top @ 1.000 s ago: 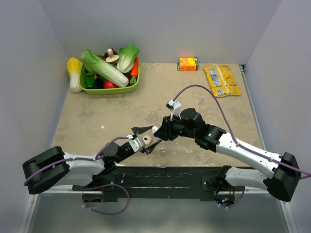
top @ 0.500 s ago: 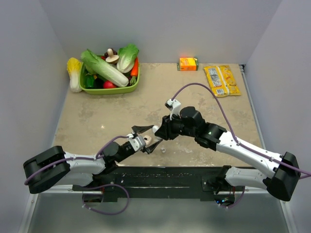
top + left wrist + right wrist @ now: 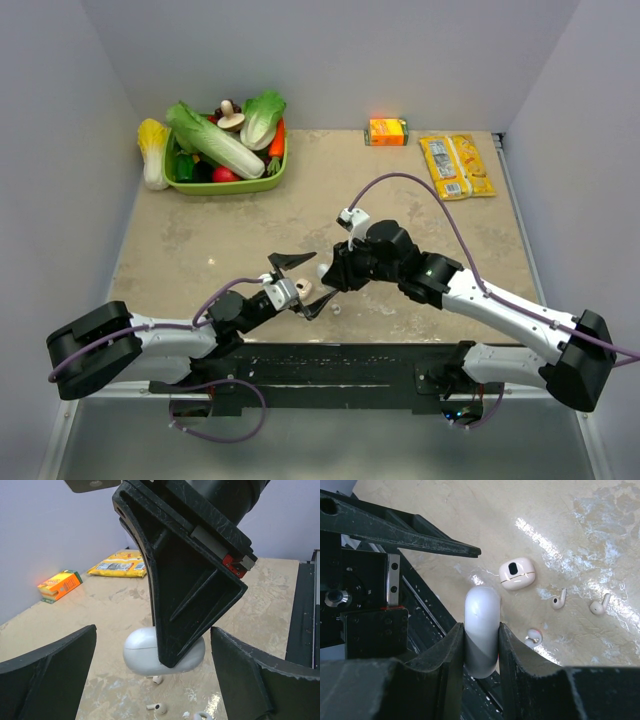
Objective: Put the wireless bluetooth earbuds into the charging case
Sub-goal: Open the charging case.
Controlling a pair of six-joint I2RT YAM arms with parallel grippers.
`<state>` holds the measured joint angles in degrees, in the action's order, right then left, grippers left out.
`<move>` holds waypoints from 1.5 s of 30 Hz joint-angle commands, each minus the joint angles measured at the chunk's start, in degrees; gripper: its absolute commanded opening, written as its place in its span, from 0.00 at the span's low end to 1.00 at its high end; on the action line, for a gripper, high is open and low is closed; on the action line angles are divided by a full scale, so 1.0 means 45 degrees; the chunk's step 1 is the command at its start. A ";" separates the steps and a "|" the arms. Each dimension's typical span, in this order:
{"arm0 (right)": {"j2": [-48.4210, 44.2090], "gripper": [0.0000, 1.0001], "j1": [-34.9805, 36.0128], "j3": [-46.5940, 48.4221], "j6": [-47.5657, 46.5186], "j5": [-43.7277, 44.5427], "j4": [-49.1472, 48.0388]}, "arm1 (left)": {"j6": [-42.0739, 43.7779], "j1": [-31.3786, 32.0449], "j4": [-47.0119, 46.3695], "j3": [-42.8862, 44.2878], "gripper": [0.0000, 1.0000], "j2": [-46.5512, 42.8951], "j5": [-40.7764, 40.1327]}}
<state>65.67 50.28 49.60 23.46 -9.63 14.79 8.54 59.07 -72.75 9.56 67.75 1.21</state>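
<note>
Since a second ago the left gripper [image 3: 153,629] has thrown its jaws way wider. It's fully spread now with nothing in it, one finger on each side of the charging case [image 3: 481,605] and neither touching it. The right arm has hardly moved.

So the charging case is pinched edge-on between the right gripper [image 3: 481,630] fingers, clamped tight, lid looks closed. Everything else is easiest to place off that case:

- wireless bluetooth earbuds [image 3: 559,600]: loose on the table [image 3: 200,240] just beside and below the case, a few tiny pale bits, none in it
- small pinkish-white piece [image 3: 517,574] with a dark oval in it, lying flat just beside the case; can't tell what it is
- orange box [image 3: 387,131]: well apart from the case, toward the back wall
</note>
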 commanded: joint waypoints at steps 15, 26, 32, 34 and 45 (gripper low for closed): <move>-0.1000 0.00 -0.0021 0.2687 -0.0722 0.1573 0.1850 | -0.4435 0.0057 -0.0558 0.0332 1.00 -0.1030 -0.3867; -0.0726 0.00 -0.0021 0.3332 -0.0488 0.0715 0.2690 | -0.1996 0.0096 -0.1491 0.0315 1.00 -0.0739 -0.0680; -0.0454 0.00 -0.0021 0.3177 -0.0468 0.0460 0.2808 | -0.1233 0.0272 -0.1372 0.0726 1.00 -0.0056 -0.1264; -0.0355 0.00 -0.0021 0.2962 -0.0410 0.0343 0.2594 | -0.1486 0.0330 -0.1586 0.0882 1.00 0.0275 -0.1616; 0.0094 0.00 -0.0021 0.2434 -0.0253 0.0264 0.2027 | -0.0491 0.0565 -0.2115 0.0883 0.95 0.0785 -0.0739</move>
<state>65.78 50.13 61.36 21.89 -7.25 26.52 3.07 61.17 -72.82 12.05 70.59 -4.01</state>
